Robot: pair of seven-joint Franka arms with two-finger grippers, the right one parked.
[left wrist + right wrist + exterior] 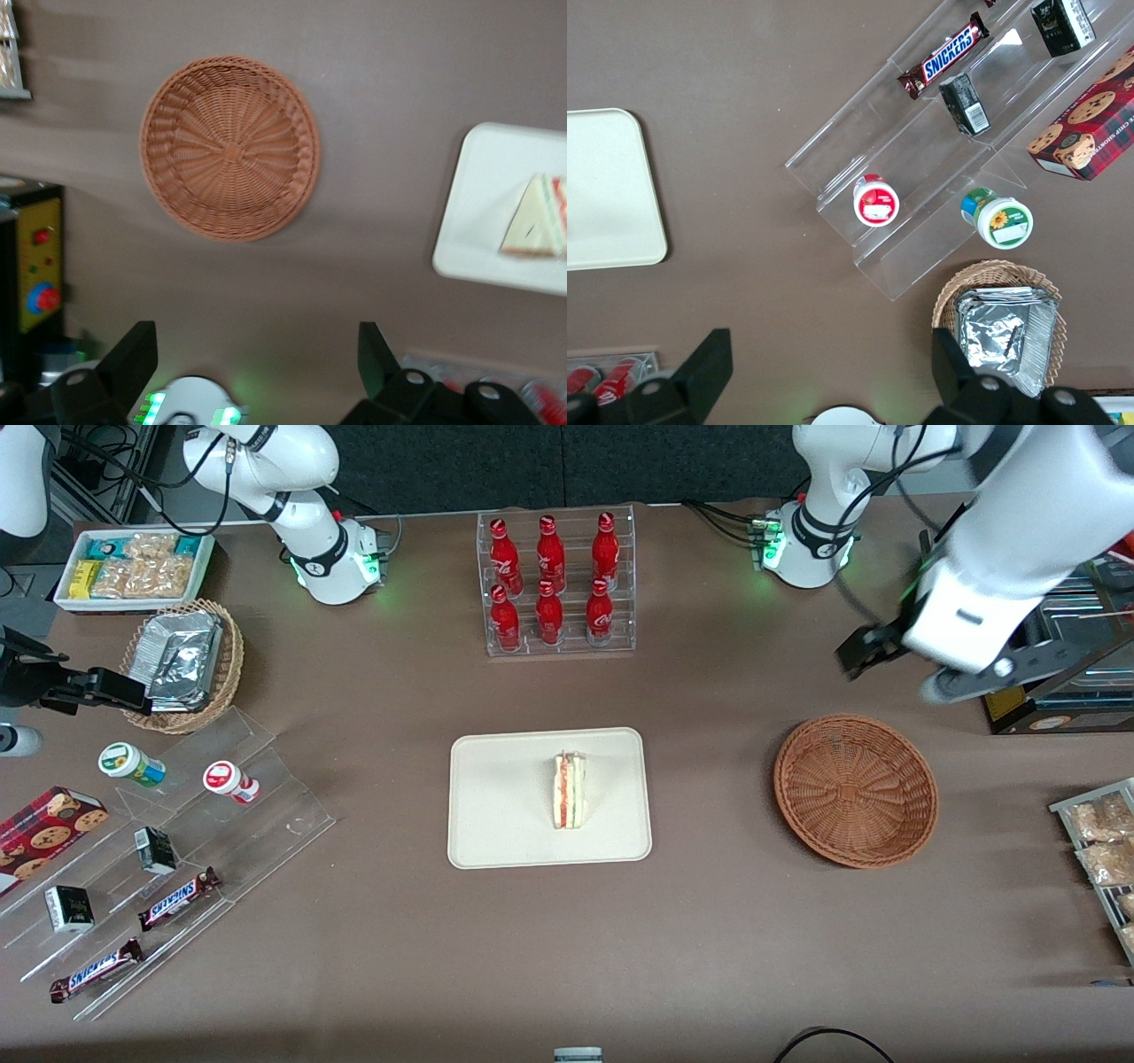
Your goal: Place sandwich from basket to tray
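The tray (496,797) serves as the landmark at mid-table. On it, in the part toward the working arm's end, the sandwich (569,791) stands with its striped orange-red and green cut edge showing in the front view; the left wrist view instead shows its pale bread face (532,228). Beside the tray, toward the working arm's end and apart from it, sits the basket (856,789), with only bare wicker visible inside, a fact the left wrist view (229,147) confirms from straight above. Farther from the front camera than the basket, and higher, hangs the gripper (864,648), holding nothing. In the front view its dark fingers are hard to read, but the left wrist view shows the two fingers (131,359) spread wide. Farther from the front camera than the tray stands a clear rack of red bottles (555,581).
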